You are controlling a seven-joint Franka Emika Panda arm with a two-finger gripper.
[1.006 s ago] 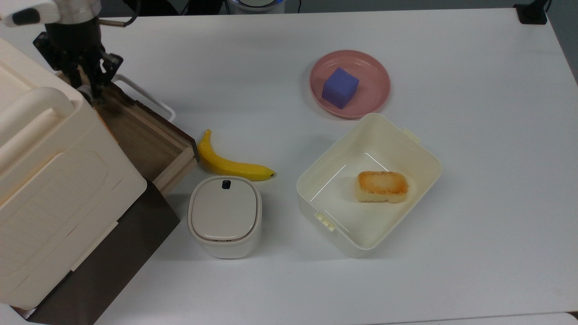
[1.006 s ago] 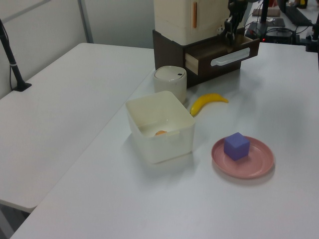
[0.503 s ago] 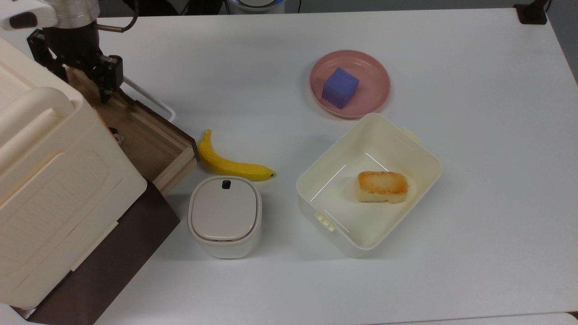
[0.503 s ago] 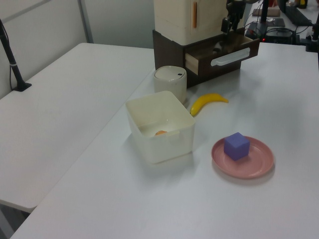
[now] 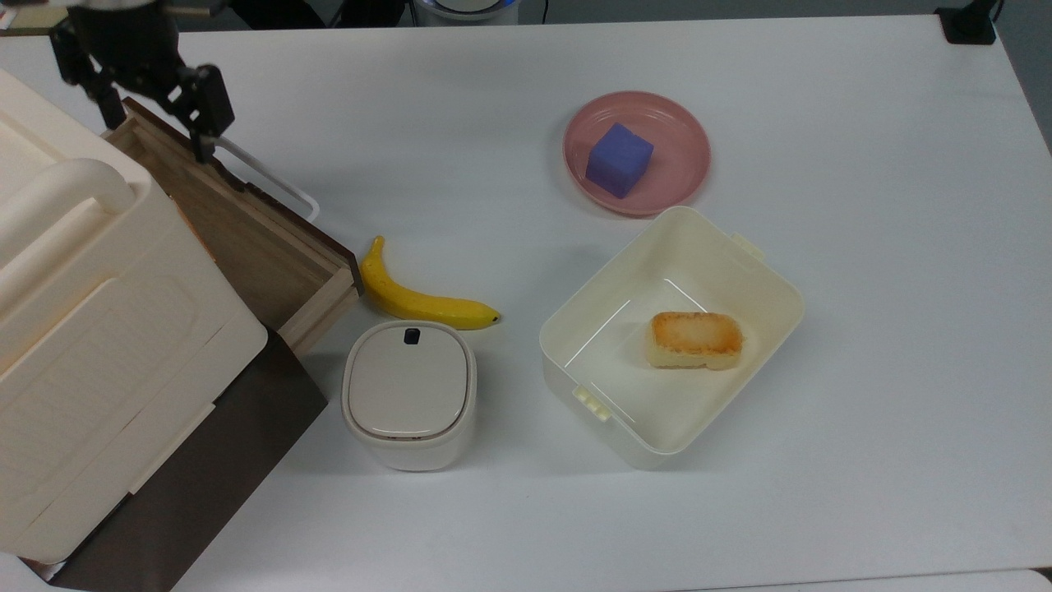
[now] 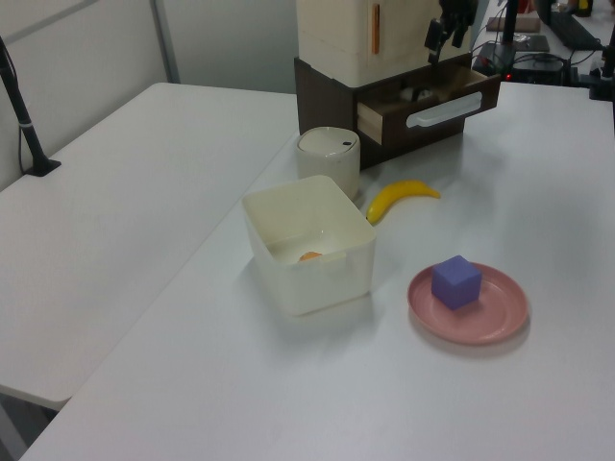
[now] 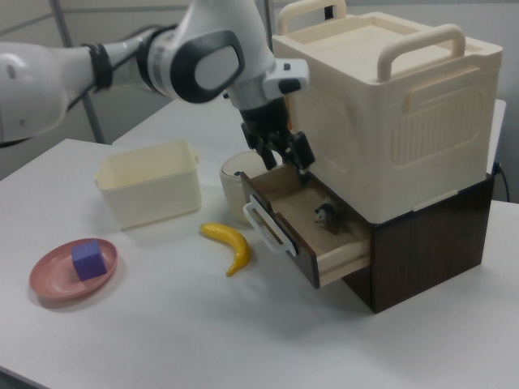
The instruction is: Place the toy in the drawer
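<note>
The toy (image 7: pixel 327 217), a tiny black-and-white panda, stands on the floor of the open drawer (image 7: pixel 345 259), close under the big cream box. The drawer (image 5: pixel 320 304) has light wood sides, a dark front and a white loop handle (image 5: pixel 271 177). My gripper (image 7: pixel 285 160) hangs open and empty above the drawer's back end, clear of the toy. In the top view the gripper (image 5: pixel 156 127) is at the far left corner over the drawer's edge. In the left view the gripper (image 6: pixel 447 34) hovers above the drawer (image 6: pixel 432 96).
A large cream box (image 5: pixel 99 329) sits on the brown cabinet. A banana (image 5: pixel 419 300) and a lidded off-white bin (image 5: pixel 408 395) lie beside the drawer front. A cream tub (image 5: pixel 740 263) holds a toasted piece (image 5: pixel 696 339). A pink plate (image 5: pixel 682 123) carries a purple-blue cube (image 5: pixel 618 159).
The gripper was partly closed above the drawer, then opened and let the toy go. It has since risen and drawn back from the drawer, with the toy left inside.
</note>
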